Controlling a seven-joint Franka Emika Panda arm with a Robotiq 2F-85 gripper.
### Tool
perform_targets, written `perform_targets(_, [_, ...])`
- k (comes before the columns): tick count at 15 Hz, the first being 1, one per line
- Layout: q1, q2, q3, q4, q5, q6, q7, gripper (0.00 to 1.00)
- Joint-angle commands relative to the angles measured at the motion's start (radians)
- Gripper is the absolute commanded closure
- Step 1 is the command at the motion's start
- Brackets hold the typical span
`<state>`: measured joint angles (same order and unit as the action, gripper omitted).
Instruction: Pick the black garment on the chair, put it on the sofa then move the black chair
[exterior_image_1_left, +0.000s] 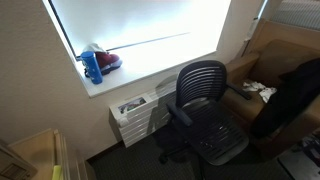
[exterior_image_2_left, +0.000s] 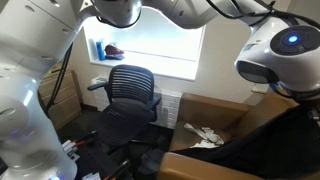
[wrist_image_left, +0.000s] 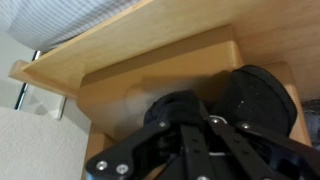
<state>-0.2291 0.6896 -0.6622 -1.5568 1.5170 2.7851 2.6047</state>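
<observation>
The black garment (exterior_image_1_left: 295, 92) lies draped over the brown sofa (exterior_image_1_left: 262, 62) in both exterior views, and it shows in an exterior view (exterior_image_2_left: 265, 152) at the lower right. In the wrist view my gripper (wrist_image_left: 187, 118) has its fingers together, shut on a bunched fold of the black garment (wrist_image_left: 258, 100) above the sofa's brown surface (wrist_image_left: 130, 95). The black chair (exterior_image_1_left: 205, 100) stands empty in front of the window, next to the sofa, and it also shows in an exterior view (exterior_image_2_left: 130, 95). The gripper itself is out of frame in one exterior view.
A blue bottle (exterior_image_1_left: 93, 66) and a red object stand on the window sill. A white radiator unit (exterior_image_1_left: 135, 115) sits under the window beside the chair. White items (exterior_image_2_left: 205, 135) lie on the sofa seat. The robot's white arm links (exterior_image_2_left: 285, 50) fill the foreground.
</observation>
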Motion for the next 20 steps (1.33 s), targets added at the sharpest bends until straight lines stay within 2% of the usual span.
perform_targets(1, [-0.087,-0.029,0.115,-0.005,-0.056,0.055,-0.002,0.93])
perform_targets(10, [-0.088,-0.035,0.123,-0.004,-0.056,0.063,-0.002,0.93])
perform_targets(11, [-0.080,-0.038,0.125,-0.006,-0.045,0.082,-0.011,0.68])
perform_targets(12, [-0.078,-0.041,0.136,-0.016,-0.062,0.100,-0.017,0.67])
perform_targets(16, [-0.111,-0.056,0.231,-0.036,-0.120,0.183,-0.035,0.40])
perform_targets(18, [-0.115,-0.059,0.256,-0.046,-0.145,0.210,-0.027,0.27])
perform_targets(19, [-0.114,-0.063,0.262,-0.058,-0.163,0.214,-0.024,0.19])
perform_targets(20, [-0.061,-0.075,0.194,-0.104,-0.186,0.137,-0.006,0.12])
